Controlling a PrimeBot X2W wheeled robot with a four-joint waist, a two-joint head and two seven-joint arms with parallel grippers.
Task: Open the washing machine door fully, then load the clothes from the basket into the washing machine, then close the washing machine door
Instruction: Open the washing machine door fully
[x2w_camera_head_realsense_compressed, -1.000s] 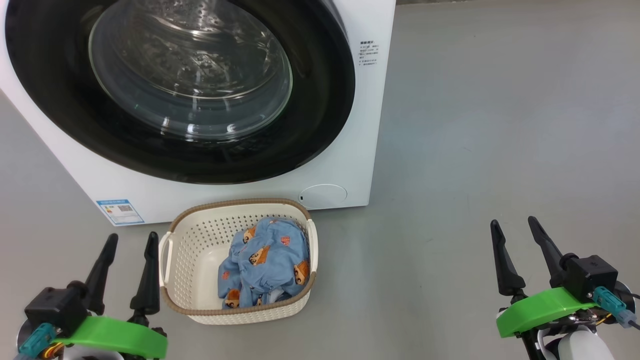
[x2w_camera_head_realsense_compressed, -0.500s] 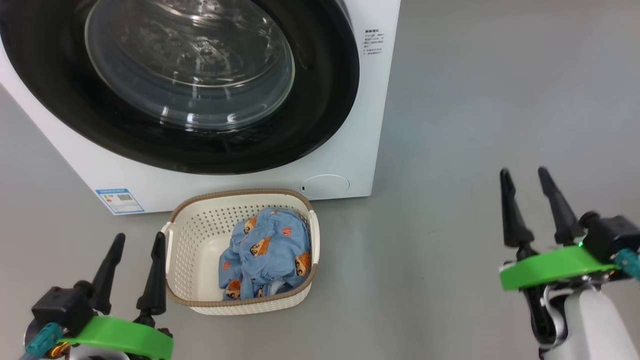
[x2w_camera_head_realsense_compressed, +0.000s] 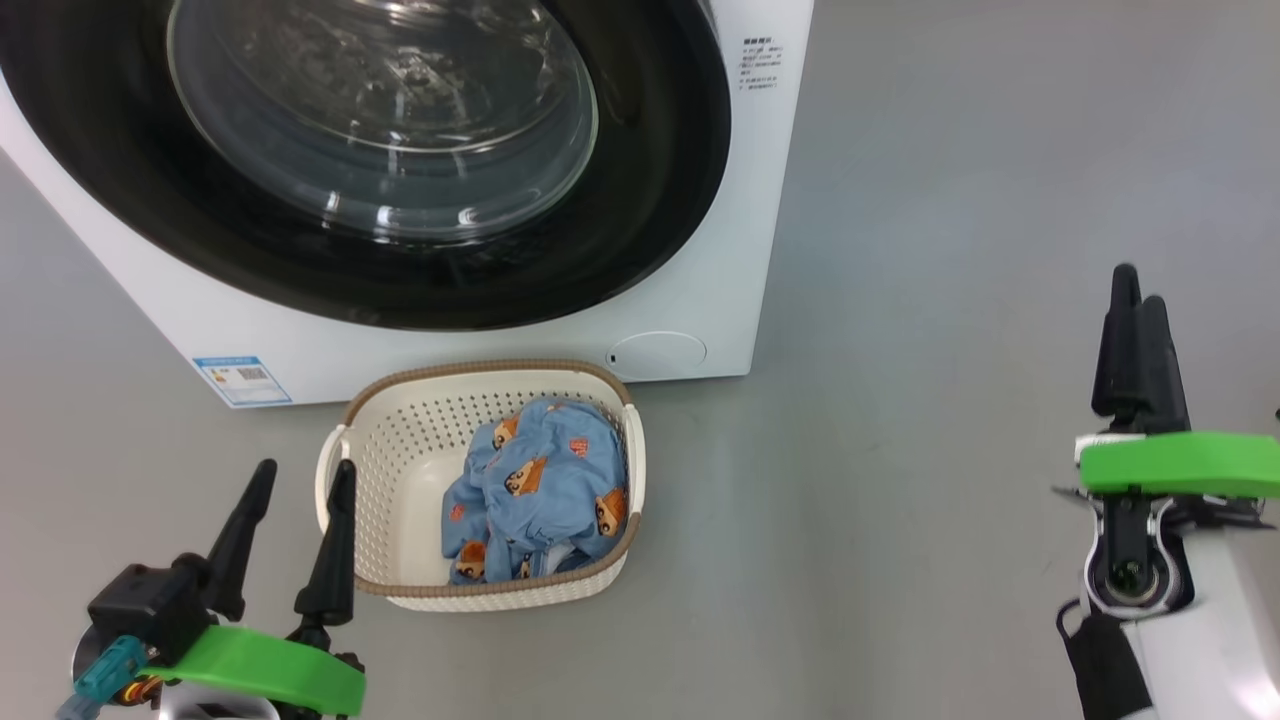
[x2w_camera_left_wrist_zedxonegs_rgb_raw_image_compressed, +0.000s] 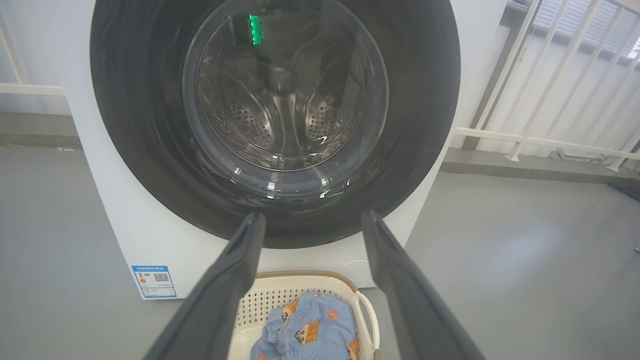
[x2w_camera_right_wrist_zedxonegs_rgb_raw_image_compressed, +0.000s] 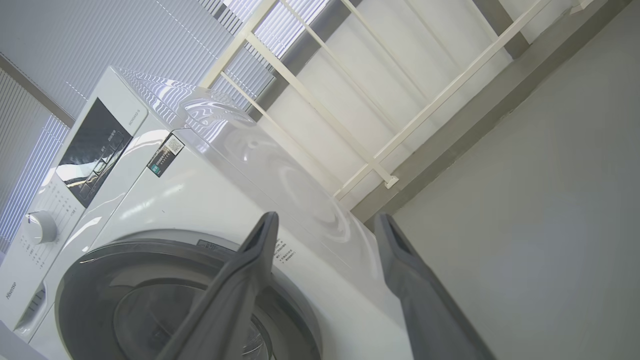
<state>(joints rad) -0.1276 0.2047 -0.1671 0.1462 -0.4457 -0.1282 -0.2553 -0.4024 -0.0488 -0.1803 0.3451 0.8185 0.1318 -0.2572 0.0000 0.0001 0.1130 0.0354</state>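
- Head view: the big white front-loading washing machine (x2w_camera_head_realsense_compressed: 745, 250) stands on the grey floor (x2w_camera_head_realsense_compressed: 950, 300). Its large round door with a glossy black rim and bulging clear glass centre (x2w_camera_head_realsense_compressed: 380, 120) lies shut against the front.
- A small blue label sticker (x2w_camera_head_realsense_compressed: 243, 378) sits at the machine's lower left corner, and a round white filter cap (x2w_camera_head_realsense_compressed: 658, 353) at its lower right.
- The small cream perforated plastic basket with a brown woven-look rim (x2w_camera_head_realsense_compressed: 400, 470) rests on the floor just in front of the machine, below the door. The light blue clothes printed with orange-brown cartoon figures (x2w_camera_head_realsense_compressed: 540, 490) lie bundled inside it, toward its right side.
- The left gripper (x2w_camera_head_realsense_compressed: 305, 468) is just beside the basket's left handle, its two dark fingers spread and holding nothing.
- The right gripper (x2w_camera_head_realsense_compressed: 1140, 288) is well apart at the far right above bare floor. Its fingers overlap edge-on here, so the gap cannot be judged.
- Left wrist view: the spread fingers (x2w_camera_left_wrist_zedxonegs_rgb_raw_image_compressed: 235, 285) frame the basket and clothes below and the closed door above — the perforated steel drum (x2w_camera_left_wrist_zedxonegs_rgb_raw_image_compressed: 280, 115) shows through the glass.
- Right wrist view: the fingers (x2w_camera_right_wrist_zedxonegs_rgb_raw_image_compressed: 240, 285) stand wide apart and empty, pointing toward the machine's upper right corner. Its dark control panel (x2w_camera_right_wrist_zedxonegs_rgb_raw_image_compressed: 95, 150) and round knob (x2w_camera_right_wrist_zedxonegs_rgb_raw_image_compressed: 40, 227) are in sight, with a white railing (x2w_camera_right_wrist_zedxonegs_rgb_raw_image_compressed: 350, 135) behind.
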